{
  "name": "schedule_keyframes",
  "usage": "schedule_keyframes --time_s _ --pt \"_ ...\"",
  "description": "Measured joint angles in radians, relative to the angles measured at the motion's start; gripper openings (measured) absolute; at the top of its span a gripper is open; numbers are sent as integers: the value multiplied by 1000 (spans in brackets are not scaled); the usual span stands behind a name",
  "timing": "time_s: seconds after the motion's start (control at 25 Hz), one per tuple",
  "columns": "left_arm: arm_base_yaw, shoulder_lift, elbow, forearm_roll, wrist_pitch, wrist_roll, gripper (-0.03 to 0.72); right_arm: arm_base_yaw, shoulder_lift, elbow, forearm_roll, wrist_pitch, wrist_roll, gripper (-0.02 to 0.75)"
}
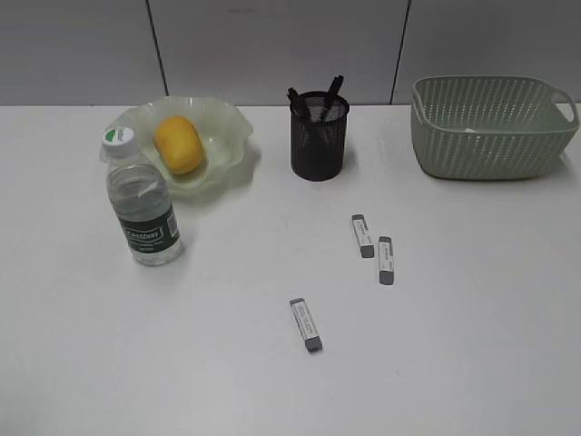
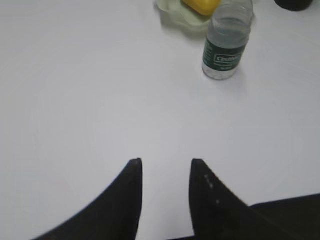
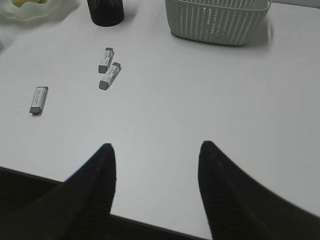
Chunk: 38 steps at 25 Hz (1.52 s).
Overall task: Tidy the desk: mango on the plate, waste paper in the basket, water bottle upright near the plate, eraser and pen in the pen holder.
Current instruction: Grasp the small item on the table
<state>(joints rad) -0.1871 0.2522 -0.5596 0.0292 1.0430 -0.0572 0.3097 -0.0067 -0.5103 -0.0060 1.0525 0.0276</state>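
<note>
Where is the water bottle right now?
In the exterior view the water bottle stands upright on the left, just in front of the plate holding the mango.

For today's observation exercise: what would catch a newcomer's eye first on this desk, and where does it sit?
The yellow-orange mango stands out, lying in the wavy-rimmed plate at the back left, with the upright water bottle just in front of it. Three erasers lie loose on the bare middle of the table, in front of the black pen holder. The green basket sits at the back right.

The water bottle (image 1: pixel 143 216) label reads "Cestbon"; erasers' print illegible
</note>
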Motion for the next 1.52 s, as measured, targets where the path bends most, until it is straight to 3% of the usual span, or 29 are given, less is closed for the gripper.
schedule_keyframes --time_s 0.24,0.4,0.52,0.64,0.76,0.88,1.04,1.16,1.52 --pt "-23 338 -109 -206 -67 115 290 -6 8 1 6 -8 -4 403" --pt "-110 544 -164 -285 -163 124 294 -70 0 1 20 -10 -4 398" --pt "-229 710 -183 -305 -241 116 294 -107 0 1 21 -10 -4 394" --pt "-406 864 -215 -289 -315 57 294 -114 0 1 21 -10 -4 391" --pt "-582 1052 -293 -205 -374 -99 294 -114 0 1 22 -10 -4 386" --pt "-680 1257 -402 -125 -411 -274 315 -114 0 1 22 -10 -4 385" --pt "-695 1501 -569 -135 -397 -341 433 -114 0 1 22 -10 -4 384" --pt "-695 1628 -662 -146 -386 -412 473 -114 0 1 22 -10 -4 384" --pt "-696 1849 -814 -29 -371 -848 440 -114 0 1 22 -10 -4 384"
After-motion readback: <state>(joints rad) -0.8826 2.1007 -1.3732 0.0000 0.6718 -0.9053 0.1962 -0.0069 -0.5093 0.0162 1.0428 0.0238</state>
